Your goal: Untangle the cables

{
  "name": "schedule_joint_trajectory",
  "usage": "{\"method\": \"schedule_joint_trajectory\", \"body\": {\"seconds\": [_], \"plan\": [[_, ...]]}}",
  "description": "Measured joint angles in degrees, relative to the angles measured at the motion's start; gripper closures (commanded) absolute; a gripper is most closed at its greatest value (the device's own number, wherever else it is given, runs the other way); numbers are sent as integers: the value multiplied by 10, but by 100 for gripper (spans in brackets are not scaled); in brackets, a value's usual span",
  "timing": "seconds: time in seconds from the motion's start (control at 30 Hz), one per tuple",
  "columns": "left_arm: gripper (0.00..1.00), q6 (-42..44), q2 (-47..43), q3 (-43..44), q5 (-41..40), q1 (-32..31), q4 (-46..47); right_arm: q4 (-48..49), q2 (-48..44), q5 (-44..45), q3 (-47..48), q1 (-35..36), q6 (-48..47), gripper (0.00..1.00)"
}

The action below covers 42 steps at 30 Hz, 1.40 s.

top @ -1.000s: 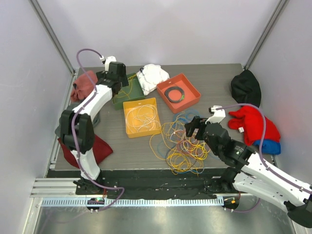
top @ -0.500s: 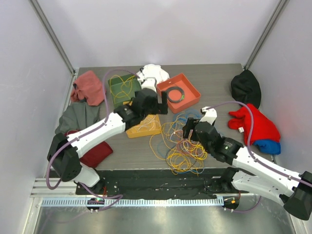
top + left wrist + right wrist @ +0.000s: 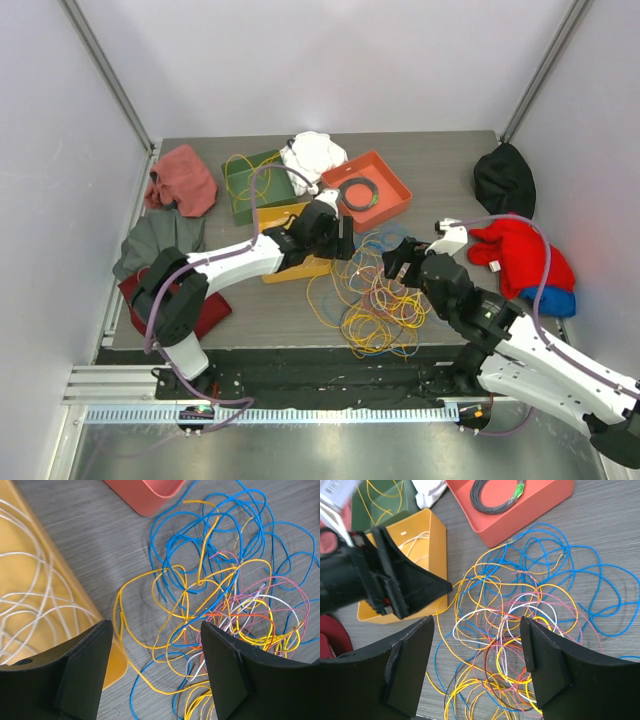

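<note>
The cables [image 3: 375, 295] lie as a loose tangle of yellow, blue, pink, white and orange loops on the grey table, near the front middle. My left gripper [image 3: 347, 243] is open and empty, low over the tangle's left edge beside the yellow tray. In the left wrist view its fingers [image 3: 155, 630] straddle yellow and blue loops of the cables [image 3: 225, 605]. My right gripper [image 3: 396, 266] is open and empty above the tangle's right side. In the right wrist view the cables [image 3: 520, 615] lie under its spread fingers [image 3: 477, 625].
A yellow tray [image 3: 300, 270] holds a white cable, an orange tray [image 3: 395, 205] a black coil, a green tray [image 3: 240, 195] a yellow cable. Cloths lie around: white [image 3: 312, 155], pink [image 3: 182, 178], grey [image 3: 155, 240], dark red [image 3: 205, 305], black [image 3: 503, 178], red [image 3: 520, 255].
My left arm swung from the green tray at the far left across the yellow tray to the tangle's left edge. My right gripper shifted only slightly over the tangle.
</note>
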Motion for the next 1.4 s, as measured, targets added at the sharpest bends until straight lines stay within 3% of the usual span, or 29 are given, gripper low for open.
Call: {"method": "schedule_joint_trajectory", "body": {"seconds": [0.27,0.37,0.47,0.6,0.8,1.0,1.2,1.4], "plan": [[28,-4,45,17,49,-5,27,-23,-32,11,0,0,5,23],[38,-5,56,26,57,-6,35,-27,-31,11,0,0,6,23],[60,-7,70,36,65,-7,40,-28,-32,13,0,0,5,23],[100,-11,85,39,72,-8,42,-30,-33,13,0,0,5,23],[100,1,70,39,68,-9,32,-34,-41,14,0,0,5,23],[100,18,-61,44,46,-14,-3,-38,-49,14,-4,0,6,23],[100,49,-178,136,30,-21,-23,-38,-57,14,-5,0,8,23],[100,95,-212,236,-27,-24,-80,-50,-84,14,-7,0,12,23]]}}
